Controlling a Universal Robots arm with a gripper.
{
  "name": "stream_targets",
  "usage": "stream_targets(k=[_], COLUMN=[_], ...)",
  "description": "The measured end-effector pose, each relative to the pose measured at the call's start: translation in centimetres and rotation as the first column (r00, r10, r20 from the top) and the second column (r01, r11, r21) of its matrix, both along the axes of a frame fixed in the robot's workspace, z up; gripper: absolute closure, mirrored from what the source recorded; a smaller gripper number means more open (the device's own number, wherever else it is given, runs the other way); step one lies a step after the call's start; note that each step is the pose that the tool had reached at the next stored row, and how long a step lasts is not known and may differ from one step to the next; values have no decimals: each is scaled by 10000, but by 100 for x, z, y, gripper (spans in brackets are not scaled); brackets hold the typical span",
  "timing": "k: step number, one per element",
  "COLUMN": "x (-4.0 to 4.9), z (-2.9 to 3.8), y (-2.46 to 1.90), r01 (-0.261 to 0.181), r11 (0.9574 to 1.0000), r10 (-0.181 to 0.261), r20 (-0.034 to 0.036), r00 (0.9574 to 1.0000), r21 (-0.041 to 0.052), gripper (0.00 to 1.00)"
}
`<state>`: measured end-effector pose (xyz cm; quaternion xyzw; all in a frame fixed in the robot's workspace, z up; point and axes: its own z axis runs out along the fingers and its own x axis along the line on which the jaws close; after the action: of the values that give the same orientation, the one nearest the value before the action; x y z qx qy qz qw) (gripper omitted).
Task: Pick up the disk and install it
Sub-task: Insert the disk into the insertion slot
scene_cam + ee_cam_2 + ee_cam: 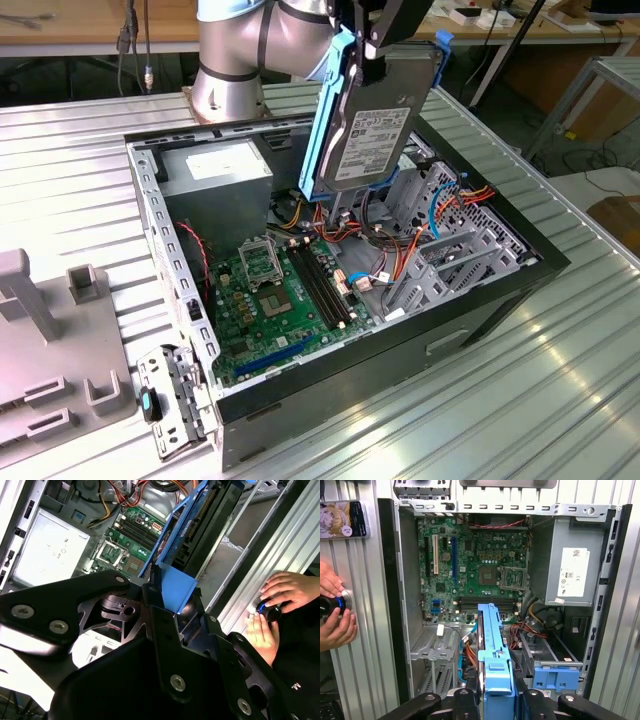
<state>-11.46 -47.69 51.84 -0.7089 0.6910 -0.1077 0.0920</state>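
The disk (368,135), a dark grey drive with bright blue rails, hangs upright and slightly tilted above the open computer case (400,350). My gripper (385,40) is shut on its top end. In both wrist views the disk's blue rail (492,645) (177,587) runs out from between the black fingers of my gripper (492,700) (172,611). It is over the case interior, between the motherboard (475,560) and the grey drive cage (445,250). A blue bracket (555,675) sits fixed on a grey metal cage beside the disk.
A silver power supply (570,575) fills one corner of the case. Coloured cables (400,245) lie under the disk. A person's hands (332,615) rest on a knob on the ribbed table beside the case. A grey fixture (50,340) stands at the exterior view's left.
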Motion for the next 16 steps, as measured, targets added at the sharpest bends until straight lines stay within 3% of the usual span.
stream_targets(k=[8, 16], x=[187, 550], z=[-1, -7], y=[-15, -17], r01=[-3, -3], r11=[10000, 10000], r10=[3, 3], r20=[0, 0], r00=[10000, 10000], r21=[-1, 0], gripper=[63, 63])
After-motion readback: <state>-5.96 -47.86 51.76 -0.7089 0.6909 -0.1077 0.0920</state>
